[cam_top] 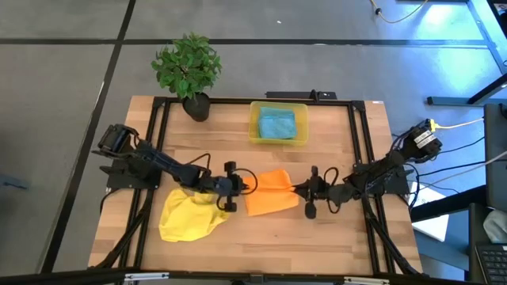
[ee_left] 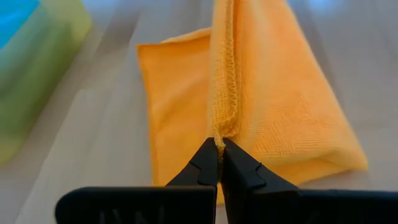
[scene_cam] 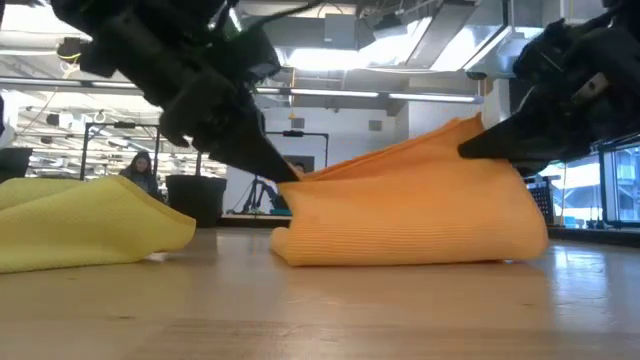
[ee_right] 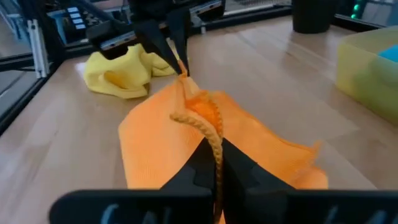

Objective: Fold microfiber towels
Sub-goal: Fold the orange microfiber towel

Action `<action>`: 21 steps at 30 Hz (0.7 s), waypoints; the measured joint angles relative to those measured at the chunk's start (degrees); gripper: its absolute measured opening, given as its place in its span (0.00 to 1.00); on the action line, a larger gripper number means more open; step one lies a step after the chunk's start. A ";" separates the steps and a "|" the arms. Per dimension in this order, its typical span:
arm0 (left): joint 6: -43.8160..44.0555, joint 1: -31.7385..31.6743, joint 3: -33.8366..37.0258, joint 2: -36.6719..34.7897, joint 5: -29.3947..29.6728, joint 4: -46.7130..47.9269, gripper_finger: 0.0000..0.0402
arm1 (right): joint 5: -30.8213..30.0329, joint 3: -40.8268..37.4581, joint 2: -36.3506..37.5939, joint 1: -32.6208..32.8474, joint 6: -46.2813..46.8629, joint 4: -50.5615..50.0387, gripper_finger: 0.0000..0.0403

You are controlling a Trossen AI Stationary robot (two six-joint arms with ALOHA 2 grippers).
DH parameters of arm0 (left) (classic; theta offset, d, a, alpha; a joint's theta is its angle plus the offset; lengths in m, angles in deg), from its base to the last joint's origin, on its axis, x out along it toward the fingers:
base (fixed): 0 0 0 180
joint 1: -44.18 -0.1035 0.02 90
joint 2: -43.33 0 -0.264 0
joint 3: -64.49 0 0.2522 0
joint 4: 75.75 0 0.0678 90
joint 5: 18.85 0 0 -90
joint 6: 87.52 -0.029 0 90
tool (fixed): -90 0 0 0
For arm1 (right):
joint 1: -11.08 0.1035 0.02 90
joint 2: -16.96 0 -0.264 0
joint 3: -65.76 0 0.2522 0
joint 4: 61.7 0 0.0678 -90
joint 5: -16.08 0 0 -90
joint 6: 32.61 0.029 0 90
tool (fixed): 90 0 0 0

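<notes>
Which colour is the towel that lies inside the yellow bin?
Teal-blue towel, inside the yellow bin; the high view shows it best.

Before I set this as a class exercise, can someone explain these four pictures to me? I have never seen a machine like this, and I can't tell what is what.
This is a robot with two dark arms at a wooden table. One picture looks straight down, one looks level across the tabletop, and two come from cameras on the arms' wrists. Each arm ends in a two-finger gripper. The left gripper and the right gripper are both shut on opposite edges of an orange towel, lifting its top into a ridge while its bottom rests on the table. A crumpled yellow towel lies beside it. At the back stand a potted plant and a yellow bin holding a teal-blue towel.
</notes>
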State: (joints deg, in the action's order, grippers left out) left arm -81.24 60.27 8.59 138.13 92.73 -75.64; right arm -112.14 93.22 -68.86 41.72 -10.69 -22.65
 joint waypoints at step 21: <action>4.11 -8.27 9.82 -0.02 -2.67 -13.12 0.00 | 10.06 0.76 -3.33 -15.47 2.35 -5.65 0.01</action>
State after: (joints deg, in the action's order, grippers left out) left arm -77.13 52.01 18.41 138.11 90.06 -88.77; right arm -102.09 93.98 -72.19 26.25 -8.34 -28.30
